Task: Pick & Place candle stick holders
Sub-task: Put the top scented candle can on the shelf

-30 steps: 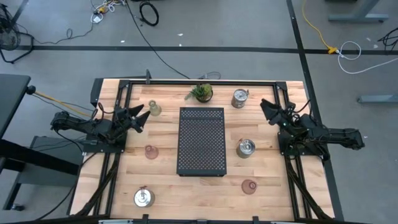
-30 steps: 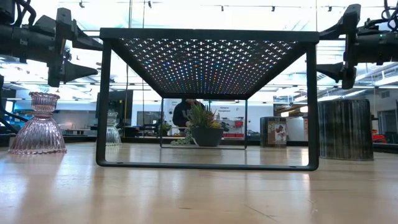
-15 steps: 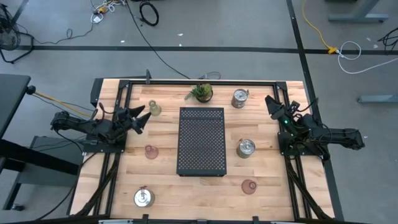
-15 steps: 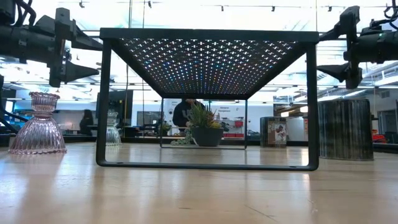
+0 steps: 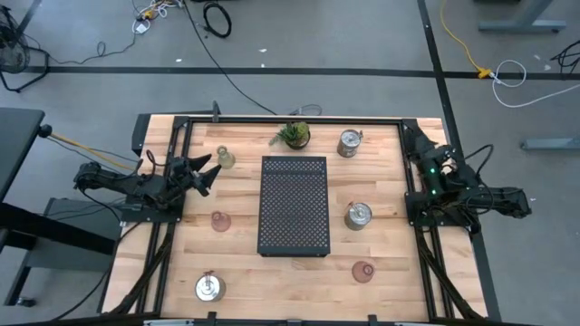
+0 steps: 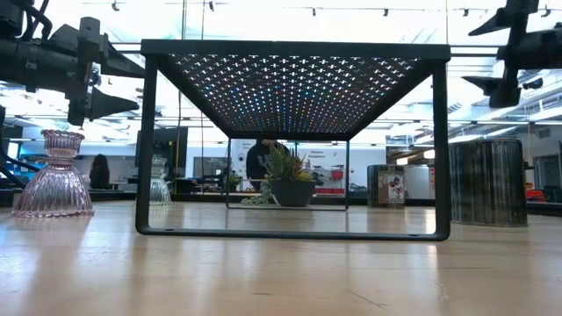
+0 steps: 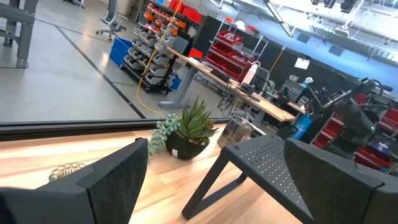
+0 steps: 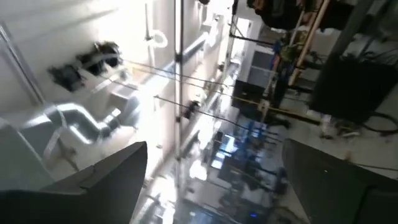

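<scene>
Left gripper (image 5: 201, 172): fingers spread wide, empty, raised near the table's left edge. Nearest holder: clear-greenish glass cup (image 5: 224, 158), upright, just beyond its fingertips toward the far edge. Right gripper (image 5: 412, 139): spread, empty, tilted upward at the right edge; farther off.

Three glass candle stick holders and three metal canisters stand upright on the desk, all apart from one another.

Silver metal, three: one (image 5: 350, 142) near the far edge, right of centre; one (image 5: 359, 215) at mid-depth toward the right edge; one (image 5: 209, 288) near the near left corner.

Glass, three: a clear-greenish cup (image 5: 224, 158) toward the far left corner; a pinkish cup (image 5: 219, 220) at mid-depth toward the left edge, ribbed with a flared base in the low view (image 6: 54, 175); a pinkish cup (image 5: 363, 270) near the near edge, right of centre.
</scene>
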`<act>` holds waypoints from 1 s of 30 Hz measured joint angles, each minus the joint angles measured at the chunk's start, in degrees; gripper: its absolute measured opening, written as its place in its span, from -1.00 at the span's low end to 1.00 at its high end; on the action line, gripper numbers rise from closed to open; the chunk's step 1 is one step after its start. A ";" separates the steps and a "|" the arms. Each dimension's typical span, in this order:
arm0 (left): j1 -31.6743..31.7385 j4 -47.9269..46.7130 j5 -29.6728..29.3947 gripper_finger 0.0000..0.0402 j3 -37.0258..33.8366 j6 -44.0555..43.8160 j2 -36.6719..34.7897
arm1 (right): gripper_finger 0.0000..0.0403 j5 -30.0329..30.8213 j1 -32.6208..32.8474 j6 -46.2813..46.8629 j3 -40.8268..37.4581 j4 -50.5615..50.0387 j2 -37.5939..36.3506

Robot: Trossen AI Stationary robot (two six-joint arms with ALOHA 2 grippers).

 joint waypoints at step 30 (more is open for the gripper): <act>0.00 -0.36 -1.11 0.88 -0.01 3.44 0.00 | 0.83 -35.09 -25.81 -7.86 79.42 -88.34 72.95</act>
